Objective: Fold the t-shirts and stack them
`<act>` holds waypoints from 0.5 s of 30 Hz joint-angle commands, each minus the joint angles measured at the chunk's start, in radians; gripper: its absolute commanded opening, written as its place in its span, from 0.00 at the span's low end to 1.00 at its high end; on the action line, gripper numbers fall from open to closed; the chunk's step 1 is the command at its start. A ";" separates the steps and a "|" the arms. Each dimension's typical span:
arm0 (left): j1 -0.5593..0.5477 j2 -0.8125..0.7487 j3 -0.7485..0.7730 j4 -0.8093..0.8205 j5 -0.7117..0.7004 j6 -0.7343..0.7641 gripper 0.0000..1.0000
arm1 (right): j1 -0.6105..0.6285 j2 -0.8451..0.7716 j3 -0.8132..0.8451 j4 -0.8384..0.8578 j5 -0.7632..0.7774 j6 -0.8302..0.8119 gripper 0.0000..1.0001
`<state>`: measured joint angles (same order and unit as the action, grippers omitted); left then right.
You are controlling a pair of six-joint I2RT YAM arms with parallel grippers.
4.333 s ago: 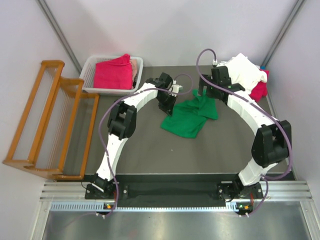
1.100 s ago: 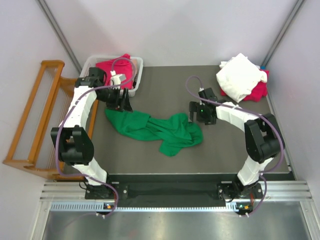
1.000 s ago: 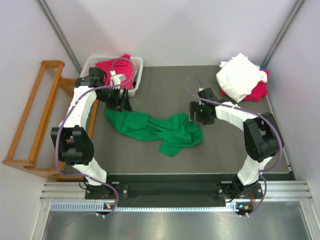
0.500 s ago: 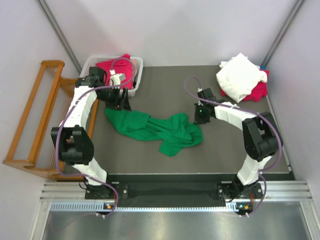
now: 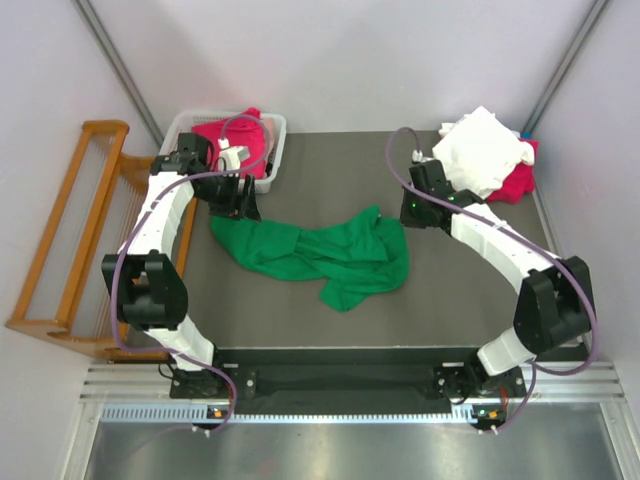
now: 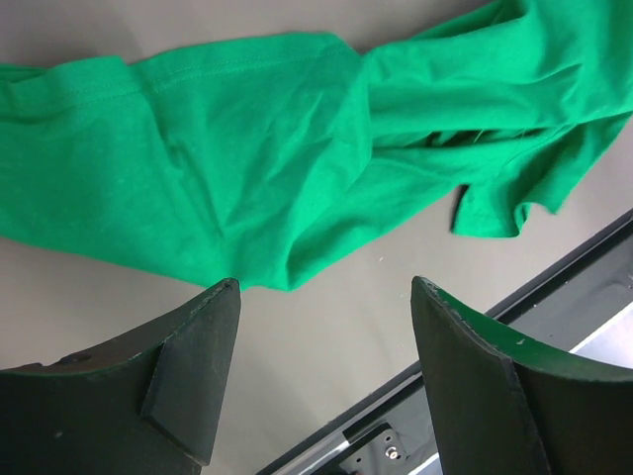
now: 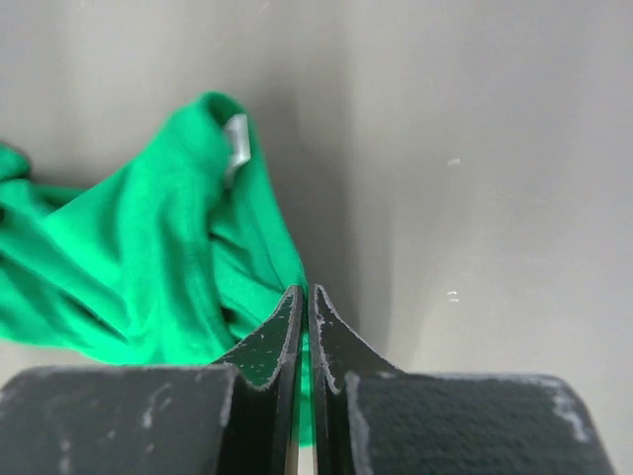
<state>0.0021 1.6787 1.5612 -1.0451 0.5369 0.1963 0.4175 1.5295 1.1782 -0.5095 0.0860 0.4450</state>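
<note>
While the overhead view half a second ago showed the right gripper [image 5: 408, 212] low at the right edge of the green t-shirt [image 5: 320, 255], it now stands farther back and to the right, and a tongue of green cloth has been drawn out toward the far side with it. The shirt otherwise lies crumpled across the middle of the table [image 5: 330, 165], running from its far-left end beside the left gripper [image 5: 240, 205] to a bunched mass at near right; the left arm has not shifted. The basket [image 5: 180, 135] at far left and the white garment [image 5: 480, 150] at far right are well apart from the work. Finger state cannot be told from this view. The left wrist view shows the left gripper [image 6: 326, 287] with its fingers [image 6: 188, 386] wide apart and nothing between them, the green t-shirt [image 6: 247, 178] spread on the table just beyond their tips. The right wrist view shows the right gripper [image 7: 305, 297] with its fingers pressed together on a sliver of green cloth, the green t-shirt [image 7: 148, 257] trailing away to the left with a white label [image 7: 235, 134] exposed. Judgement: the right side has only now taken hold and begun spreading; the garment is still unflattened and no fold has been made.
</note>
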 commanded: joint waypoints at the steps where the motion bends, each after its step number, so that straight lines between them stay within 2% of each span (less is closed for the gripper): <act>1: 0.003 -0.002 0.011 0.036 0.005 0.003 0.74 | 0.009 -0.086 -0.009 0.006 0.210 -0.017 0.00; 6: 0.001 0.003 0.019 0.042 0.011 -0.004 0.74 | 0.012 -0.173 0.067 0.026 0.394 -0.083 0.00; 9: 0.001 0.003 0.025 0.060 0.028 -0.027 0.74 | 0.015 -0.170 0.113 -0.006 0.387 -0.092 0.00; 12: 0.002 0.010 0.025 0.083 0.028 -0.055 0.75 | 0.015 -0.160 0.072 0.005 0.341 -0.071 0.00; 15: -0.089 0.047 0.028 0.077 -0.035 -0.066 0.76 | 0.017 -0.157 0.021 0.022 0.304 -0.045 0.00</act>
<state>-0.0086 1.6821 1.5612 -1.0100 0.5335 0.1577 0.4236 1.3819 1.2339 -0.5152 0.3985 0.3859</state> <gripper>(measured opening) 0.754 0.009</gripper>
